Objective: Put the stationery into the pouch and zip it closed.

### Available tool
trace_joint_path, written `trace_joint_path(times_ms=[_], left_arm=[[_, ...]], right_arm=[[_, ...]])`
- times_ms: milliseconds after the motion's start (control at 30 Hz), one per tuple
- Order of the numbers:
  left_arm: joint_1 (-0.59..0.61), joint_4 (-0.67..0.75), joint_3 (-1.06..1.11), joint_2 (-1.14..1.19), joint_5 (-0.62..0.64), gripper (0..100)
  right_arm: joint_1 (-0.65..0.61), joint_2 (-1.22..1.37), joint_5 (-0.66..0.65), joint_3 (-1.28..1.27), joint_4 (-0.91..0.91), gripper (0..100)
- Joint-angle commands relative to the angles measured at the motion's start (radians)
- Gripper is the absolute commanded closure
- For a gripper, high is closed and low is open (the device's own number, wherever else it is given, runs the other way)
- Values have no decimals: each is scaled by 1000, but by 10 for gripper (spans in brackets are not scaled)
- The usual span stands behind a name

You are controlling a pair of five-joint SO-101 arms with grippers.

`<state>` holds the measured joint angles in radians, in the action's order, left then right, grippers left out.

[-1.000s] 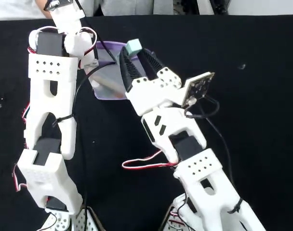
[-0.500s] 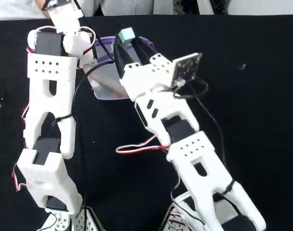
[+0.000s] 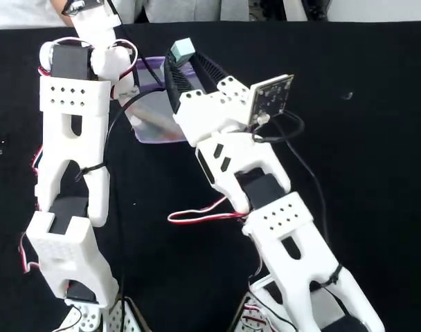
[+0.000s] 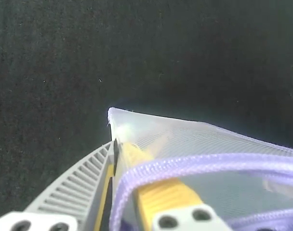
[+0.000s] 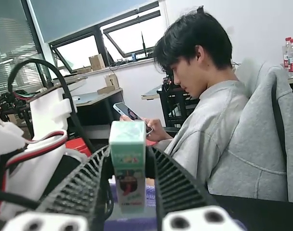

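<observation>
Pinching small mint-green eraser block, right gripper hovered at 12 o'clock edge of translucent purple-zipped pouch; left gripper clamped its rim. Loading unfinished, zipping pending.

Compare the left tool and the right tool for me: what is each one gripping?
The left tool is shut on the pouch's purple zip edge; the right tool is shut on a small green block. The left tool's fingers are grey and yellow; the right tool's are black. Both are shut on something.
</observation>
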<state>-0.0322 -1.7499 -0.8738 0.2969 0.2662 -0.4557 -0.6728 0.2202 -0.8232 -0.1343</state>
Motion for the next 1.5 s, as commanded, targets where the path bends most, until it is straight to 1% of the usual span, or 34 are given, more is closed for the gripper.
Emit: trace_joint_path(times_ms=[0,233,500,700,833,900,1067,1400,1467], left_arm=[[12,0,-15,-17,-15,971],[12,51,59,-17,-14,971],[13,49,59,-20,-15,971],[19,51,59,-28,-15,971],[19,64,59,-28,-14,971],[21,64,59,-26,-17,971],[21,64,59,-25,-14,971],[21,64,59,-28,-12,971],[21,64,59,-28,-12,971]], right_arm=[[-12,-44,-3,16,-3,988],[-12,-35,-6,50,11,988],[5,179,-11,128,-12,988],[12,223,-3,97,-11,988],[-15,229,-12,54,-12,986],[-15,229,-12,53,-11,977],[-17,229,-11,56,-11,874],[-15,223,-14,73,-9,868],[-15,222,-43,76,-9,868]])
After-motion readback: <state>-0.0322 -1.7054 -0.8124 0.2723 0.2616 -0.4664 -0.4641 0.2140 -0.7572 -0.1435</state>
